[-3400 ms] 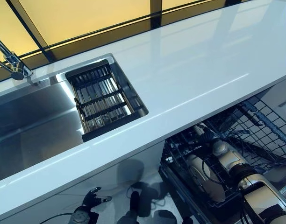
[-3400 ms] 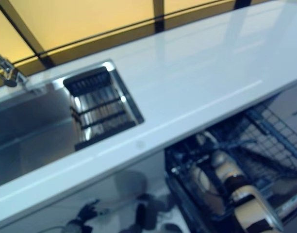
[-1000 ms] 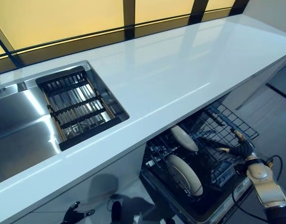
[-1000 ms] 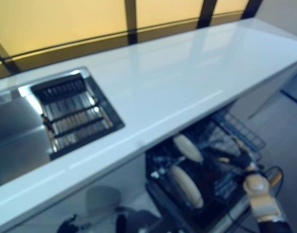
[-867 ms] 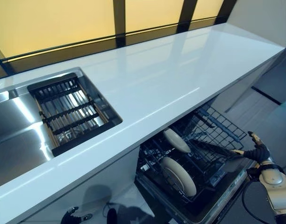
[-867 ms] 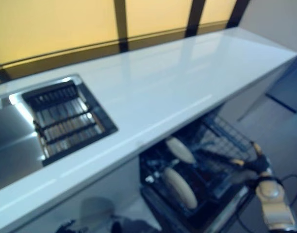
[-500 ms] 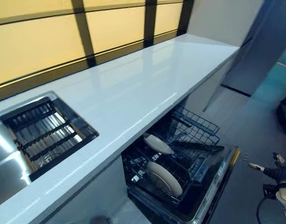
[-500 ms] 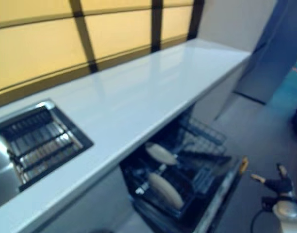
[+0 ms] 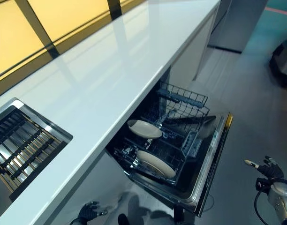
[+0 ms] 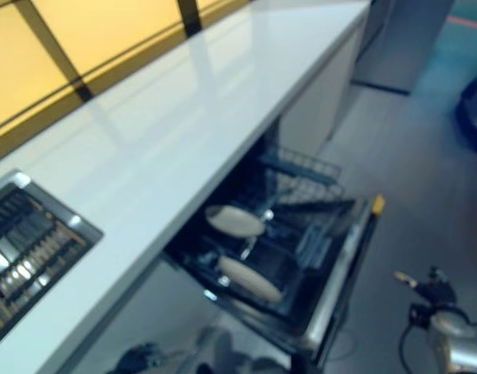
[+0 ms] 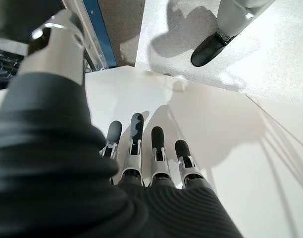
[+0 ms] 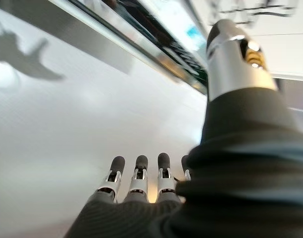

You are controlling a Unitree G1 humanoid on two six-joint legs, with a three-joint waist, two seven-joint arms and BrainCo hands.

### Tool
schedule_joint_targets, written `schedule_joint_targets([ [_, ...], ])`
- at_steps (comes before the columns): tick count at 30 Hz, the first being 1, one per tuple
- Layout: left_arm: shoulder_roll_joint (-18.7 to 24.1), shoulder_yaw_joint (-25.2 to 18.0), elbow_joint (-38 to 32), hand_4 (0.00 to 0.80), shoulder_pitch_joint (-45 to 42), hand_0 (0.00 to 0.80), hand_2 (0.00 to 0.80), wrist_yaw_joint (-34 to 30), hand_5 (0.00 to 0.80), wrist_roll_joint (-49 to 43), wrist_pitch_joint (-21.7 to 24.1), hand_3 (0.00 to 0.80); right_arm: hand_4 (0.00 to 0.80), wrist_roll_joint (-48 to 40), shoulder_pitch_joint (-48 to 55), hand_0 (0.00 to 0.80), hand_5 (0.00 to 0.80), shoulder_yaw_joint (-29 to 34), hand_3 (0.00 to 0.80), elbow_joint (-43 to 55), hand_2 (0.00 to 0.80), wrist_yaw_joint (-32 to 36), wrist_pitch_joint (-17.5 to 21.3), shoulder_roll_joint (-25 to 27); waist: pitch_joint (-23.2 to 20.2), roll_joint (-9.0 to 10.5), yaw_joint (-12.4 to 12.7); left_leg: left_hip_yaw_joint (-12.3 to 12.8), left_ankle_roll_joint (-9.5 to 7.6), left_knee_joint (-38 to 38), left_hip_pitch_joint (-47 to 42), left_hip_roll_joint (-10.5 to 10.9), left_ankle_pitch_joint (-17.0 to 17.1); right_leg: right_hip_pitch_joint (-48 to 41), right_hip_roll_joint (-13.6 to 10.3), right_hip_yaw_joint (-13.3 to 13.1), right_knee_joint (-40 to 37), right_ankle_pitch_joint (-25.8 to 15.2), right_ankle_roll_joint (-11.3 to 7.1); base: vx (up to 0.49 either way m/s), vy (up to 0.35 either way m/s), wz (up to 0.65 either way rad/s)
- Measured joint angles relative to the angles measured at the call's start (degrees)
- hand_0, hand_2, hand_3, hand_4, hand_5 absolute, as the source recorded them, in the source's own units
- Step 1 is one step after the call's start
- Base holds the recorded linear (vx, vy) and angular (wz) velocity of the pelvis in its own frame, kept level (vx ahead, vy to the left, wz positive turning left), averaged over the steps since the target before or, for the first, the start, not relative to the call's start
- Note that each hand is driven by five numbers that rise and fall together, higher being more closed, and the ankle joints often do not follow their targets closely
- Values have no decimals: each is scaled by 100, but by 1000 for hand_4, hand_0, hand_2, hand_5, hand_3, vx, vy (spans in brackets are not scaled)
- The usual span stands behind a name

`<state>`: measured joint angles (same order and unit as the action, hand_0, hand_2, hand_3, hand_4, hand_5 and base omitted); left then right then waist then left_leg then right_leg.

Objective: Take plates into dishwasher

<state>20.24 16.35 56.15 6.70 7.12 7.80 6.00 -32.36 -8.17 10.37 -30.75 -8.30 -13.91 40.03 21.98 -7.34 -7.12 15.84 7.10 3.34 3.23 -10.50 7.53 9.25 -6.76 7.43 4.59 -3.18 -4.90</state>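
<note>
Long and glossy, the white countertop [image 9: 115, 70] runs past a steel sink with a black slatted rack [image 9: 21, 145]. Below it I see the open dishwasher [image 9: 214, 154], its dark wire rack [image 9: 181, 105] pulled out and holding two round cream ceramic plates [image 9: 144, 129], both tilted between the tines. I judge them stiff, smooth, fairly heavy and breakable, best taken by the rim. My right hand [image 9: 268, 168] hangs over the floor well apart from the door, fingers straight, empty. My left hand [image 11: 146, 158] hangs low, fingers relaxed, holding nothing.
</note>
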Motion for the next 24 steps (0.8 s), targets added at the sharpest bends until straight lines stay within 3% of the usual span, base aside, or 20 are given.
schedule_joint_targets([
  [5,-16,197,58,0,357,0,0,-6,0,99,54,0,0,-608,-434,0,0,-331,0,-445,0,236,179,-11,370,-161,13,-7,0,-74,178,38,7,350,-57,-25,328,60,38,-110,37,-11],
  [11,-60,498,116,0,641,0,0,14,0,259,213,0,0,-1587,-994,0,0,-474,0,-822,0,551,487,-167,503,-388,47,-29,-19,-120,391,151,20,881,-226,-25,962,348,18,-64,69,-1],
  [15,-137,602,105,0,713,0,0,15,0,309,342,0,0,-1787,-1389,0,0,-688,0,-1073,0,750,612,-282,532,-583,135,-45,-42,-146,512,255,37,1181,-367,-32,1366,528,12,-24,97,3],
  [24,-177,721,84,0,713,0,0,100,0,454,480,0,0,-1778,-1871,0,0,-865,0,-1694,0,712,759,-332,495,-636,226,-188,-49,-193,658,407,44,1547,-593,-15,1895,760,7,13,96,4],
])
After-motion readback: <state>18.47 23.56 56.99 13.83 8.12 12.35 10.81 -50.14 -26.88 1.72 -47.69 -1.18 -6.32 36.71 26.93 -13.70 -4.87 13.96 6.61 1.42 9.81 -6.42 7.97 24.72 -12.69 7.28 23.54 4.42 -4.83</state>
